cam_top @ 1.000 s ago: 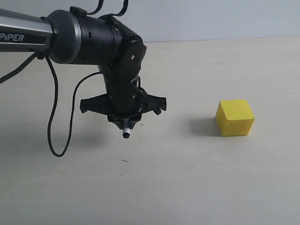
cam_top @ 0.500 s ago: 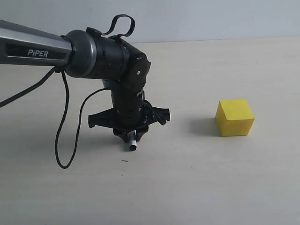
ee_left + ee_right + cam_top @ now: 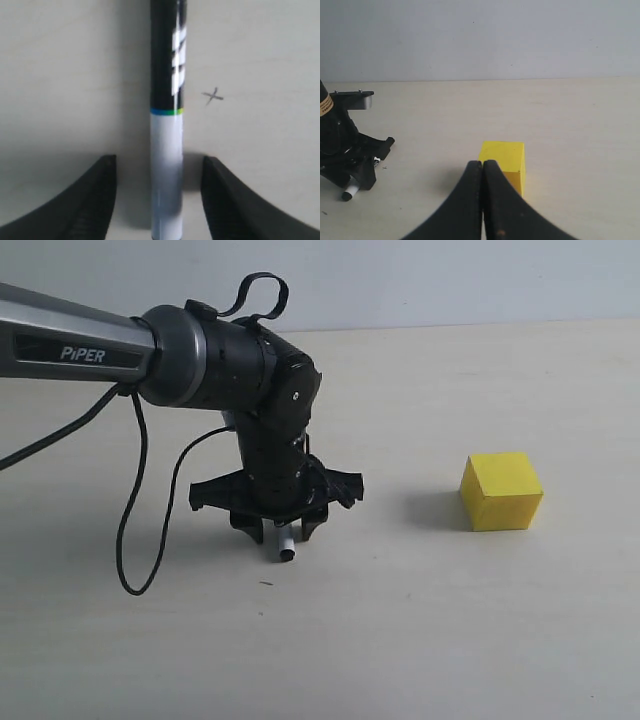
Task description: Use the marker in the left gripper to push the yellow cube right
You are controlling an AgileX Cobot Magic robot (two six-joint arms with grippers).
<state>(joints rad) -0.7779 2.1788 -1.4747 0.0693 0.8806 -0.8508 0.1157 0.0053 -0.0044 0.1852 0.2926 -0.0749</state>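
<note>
Marker (image 3: 166, 165) stands between the left gripper's (image 3: 280, 535) parted fingers (image 3: 95, 200), which we see clear of it; cube (image 3: 502, 491) sits well to its right; right gripper (image 3: 483, 164) closed.

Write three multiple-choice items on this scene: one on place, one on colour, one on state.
1. In the exterior view, the cube sits where relative to the left gripper?
A. to its right
B. to its left
C. directly under it

2. The cube is:
A. red
B. blue
C. yellow

3. The right gripper is:
A. wide open
B. shut on nothing
C. clamped on the cube

Answers:
1 A, as bare table lies between the gripper and the cube to its right.
2 C, as every visible face is bright yellow.
3 B, as its fingers press together in the right wrist view, with the cube beyond them.
</note>
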